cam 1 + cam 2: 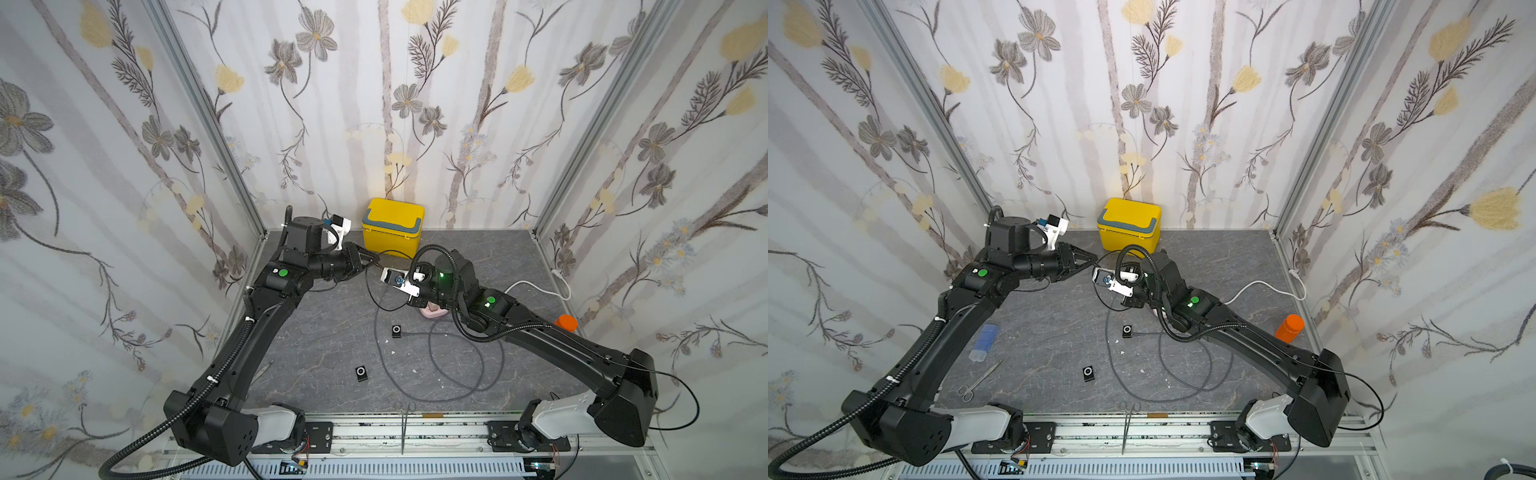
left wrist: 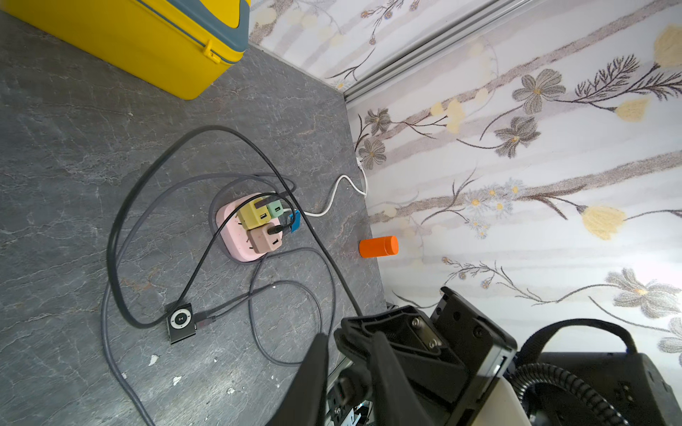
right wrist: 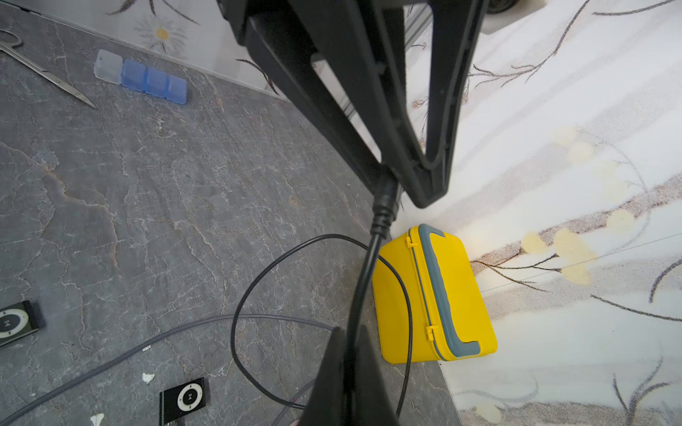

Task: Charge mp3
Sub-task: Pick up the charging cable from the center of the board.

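In both top views the left pincer (image 1: 375, 261) reaches over the back half of the grey surface (image 1: 324, 340). It is just in front of the yellow box (image 1: 392, 226) that stands at the middle of the back edge, and its tips sit on a black cable (image 1: 374, 291). The right pincer is hidden under its own arm here. Two small black mp3 players lie flat near the middle of the surface. The back mp3 (image 1: 396, 331) has a grey cable (image 1: 457, 374) in its side, and the front mp3 (image 1: 361, 372) lies alone, nearer the front edge. An orange bottle (image 1: 566, 322) stands by the right edge. In the left wrist view the back mp3 (image 2: 181, 319) lies near a pink charger block (image 2: 236, 247), not touching it, and cables loop all around them. This view does not show what the left pincer's fingers hold. In the right wrist view the right pincer (image 3: 348, 339) is squeezed tight on the black cable. The cable runs up to its plug end (image 3: 385, 199), which sits in the tips of the left pincer (image 3: 409, 184), whose fingers come almost together around it. Both mp3 players lie on the surface away from the pincers, and a blue pill box (image 3: 142, 75) and scissors (image 3: 48, 73) lie near the left edge
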